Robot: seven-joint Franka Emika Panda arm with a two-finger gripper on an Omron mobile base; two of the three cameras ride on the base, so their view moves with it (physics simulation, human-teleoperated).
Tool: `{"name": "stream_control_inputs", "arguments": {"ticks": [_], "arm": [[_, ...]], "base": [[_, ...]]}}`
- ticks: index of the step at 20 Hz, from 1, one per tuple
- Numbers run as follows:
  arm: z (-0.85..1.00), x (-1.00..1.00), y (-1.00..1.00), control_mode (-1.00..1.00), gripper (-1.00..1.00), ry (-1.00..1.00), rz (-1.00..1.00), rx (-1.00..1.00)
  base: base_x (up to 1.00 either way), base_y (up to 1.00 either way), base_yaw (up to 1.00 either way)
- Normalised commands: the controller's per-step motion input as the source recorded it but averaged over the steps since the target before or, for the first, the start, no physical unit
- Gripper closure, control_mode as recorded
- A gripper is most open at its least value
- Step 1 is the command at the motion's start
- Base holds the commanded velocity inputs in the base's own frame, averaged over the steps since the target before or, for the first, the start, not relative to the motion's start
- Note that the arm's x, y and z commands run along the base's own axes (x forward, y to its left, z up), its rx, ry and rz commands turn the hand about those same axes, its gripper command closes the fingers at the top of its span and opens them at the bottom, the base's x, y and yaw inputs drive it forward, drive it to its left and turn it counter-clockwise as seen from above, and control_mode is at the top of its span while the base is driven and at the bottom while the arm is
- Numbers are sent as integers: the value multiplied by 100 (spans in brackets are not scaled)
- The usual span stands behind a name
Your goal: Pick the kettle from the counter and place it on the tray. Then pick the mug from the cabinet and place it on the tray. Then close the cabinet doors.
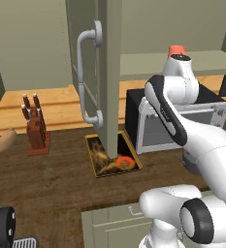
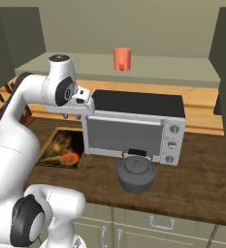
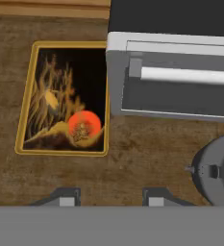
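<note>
Below the jaws (image 3: 108,197), which stand spread and hold nothing, lies bare counter (image 3: 132,153). Ahead and left of them the tray (image 3: 27,96) rests flat, nothing on it. Off to their right sits the kettle (image 3: 219,175), upright, just before the toaster oven (image 3: 171,77) and well apart from the tray. High beyond them, the mug (image 2: 121,59) stands on the cabinet shelf (image 2: 182,65), with a door (image 1: 92,72) swung open.

One kettle (image 2: 135,173), one tray (image 3: 61,98), one mug (image 2: 121,59), one toaster oven (image 2: 134,127), one knife block (image 1: 37,131).
</note>
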Motion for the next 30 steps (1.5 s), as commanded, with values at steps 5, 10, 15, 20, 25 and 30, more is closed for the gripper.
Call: {"name": "stream_control_inputs", "arguments": {"ticks": [5, 10, 15, 20, 25, 30], "arm": [[-25, -4, -23, -100, -100, 1, -38, 3], [-54, 0, -54, -100, -100, 0, -84, 2], [-44, -2, -82, -100, -100, 7, -61, 2], [-7, 5, -51, -100, -100, 7, -11, 12], [-7, 0, -31, -100, -100, 1, -13, 8], [-9, 0, -55, -100, -100, 0, -24, 3]], "base": [[0, 0, 0], [0, 0, 0], [0, 0, 0], [0, 0, 0], [0, 0, 0], [0, 0, 0]]}}
